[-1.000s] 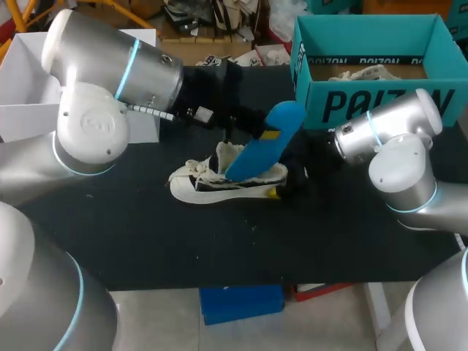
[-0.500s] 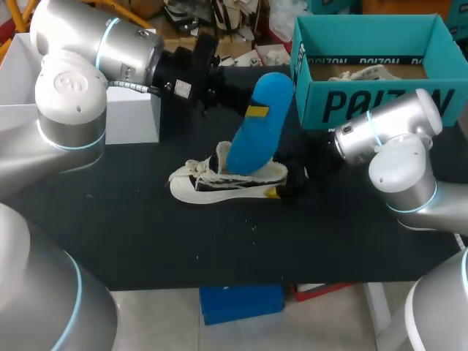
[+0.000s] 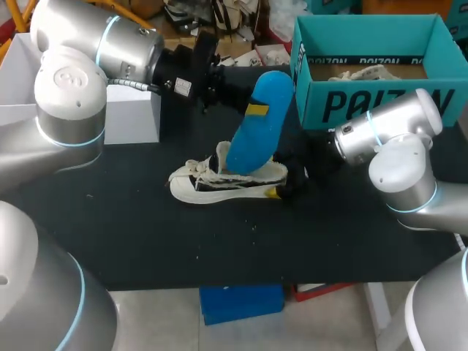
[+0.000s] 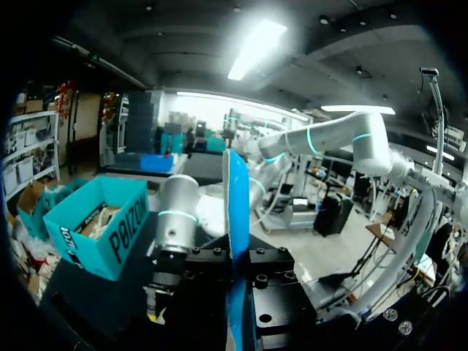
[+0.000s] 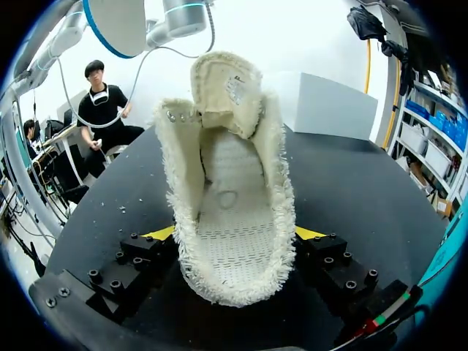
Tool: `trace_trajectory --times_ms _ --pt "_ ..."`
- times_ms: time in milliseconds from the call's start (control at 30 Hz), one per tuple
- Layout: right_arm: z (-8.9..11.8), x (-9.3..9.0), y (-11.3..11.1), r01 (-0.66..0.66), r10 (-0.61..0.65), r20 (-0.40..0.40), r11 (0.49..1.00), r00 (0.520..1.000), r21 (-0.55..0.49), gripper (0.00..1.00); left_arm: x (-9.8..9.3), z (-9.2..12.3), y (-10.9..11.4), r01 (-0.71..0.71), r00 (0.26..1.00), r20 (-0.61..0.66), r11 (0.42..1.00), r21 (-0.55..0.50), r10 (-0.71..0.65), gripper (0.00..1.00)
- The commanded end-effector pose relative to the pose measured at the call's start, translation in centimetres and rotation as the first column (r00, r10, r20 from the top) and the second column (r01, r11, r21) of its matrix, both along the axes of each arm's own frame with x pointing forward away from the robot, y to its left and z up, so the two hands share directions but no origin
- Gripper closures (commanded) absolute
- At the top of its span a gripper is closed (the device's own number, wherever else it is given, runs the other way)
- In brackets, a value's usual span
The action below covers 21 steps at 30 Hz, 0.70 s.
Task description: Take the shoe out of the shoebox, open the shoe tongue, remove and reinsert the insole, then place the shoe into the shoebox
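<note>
A white low shoe point(image 3: 219, 180) sits upright on the black table point(image 3: 146, 234). A blue insole point(image 3: 257, 124) stands steeply over the shoe, its lower end at the shoe's opening. My left gripper point(image 3: 245, 84) is shut on the insole's upper end. In the left wrist view the insole point(image 4: 235, 212) shows edge-on, clamped in the left gripper point(image 4: 238, 274). My right gripper point(image 3: 281, 186) is shut on the shoe's heel. In the right wrist view the shoe point(image 5: 230, 219) has its fleecy inside bare and its tongue folded out, with the right gripper point(image 5: 234, 234) clasping it from both sides.
The teal shoebox point(image 3: 373, 102) stands open at the back right, close behind my right arm; it also shows beside the insole as a teal shoebox point(image 4: 95, 223). A white box point(image 3: 29, 88) sits at the back left. Bare black table lies in front of the shoe.
My left arm has risen a little with the insole, which swung from a low slant to a steeper stand. The shoe and right gripper stayed put.
</note>
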State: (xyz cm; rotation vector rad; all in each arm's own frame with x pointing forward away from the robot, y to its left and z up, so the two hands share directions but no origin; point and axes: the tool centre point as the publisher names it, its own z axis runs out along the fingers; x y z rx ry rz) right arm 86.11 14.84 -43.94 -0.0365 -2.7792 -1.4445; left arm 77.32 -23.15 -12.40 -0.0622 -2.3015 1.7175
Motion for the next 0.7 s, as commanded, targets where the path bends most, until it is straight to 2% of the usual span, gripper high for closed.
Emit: trace_trajectory --times_ms 33,167,367,533,700 --pt "-0.3 0.0 -0.1 0.0 0.0 -0.001 1.0 1.0 -0.001 1.0 0.2 0.7 0.5 -0.05 0.994 -0.099 0.997 -0.066 0.044 1.0" --pt "-0.3 0.0 -0.1 0.0 0.0 -0.001 1.0 1.0 -0.001 1.0 0.7 2.5 1.2 -0.095 0.985 -0.155 0.988 -0.121 0.075 1.0" --pt "-0.3 0.0 -0.1 0.0 0.0 -0.001 1.0 1.0 -0.001 1.0 1.1 5.5 2.0 -0.138 0.981 -0.159 0.977 -0.162 0.112 1.0" --pt "-0.3 0.0 -0.1 0.0 0.0 -0.001 1.0 1.0 -0.001 1.0 0.9 8.1 2.4 -0.16 0.977 -0.177 0.965 -0.21 0.123 1.0" --pt "-0.3 0.0 -0.1 0.0 0.0 -0.001 1.0 1.0 -0.001 1.0 0.0 10.7 2.8 -0.158 0.979 -0.167 0.953 -0.26 0.117 1.0"
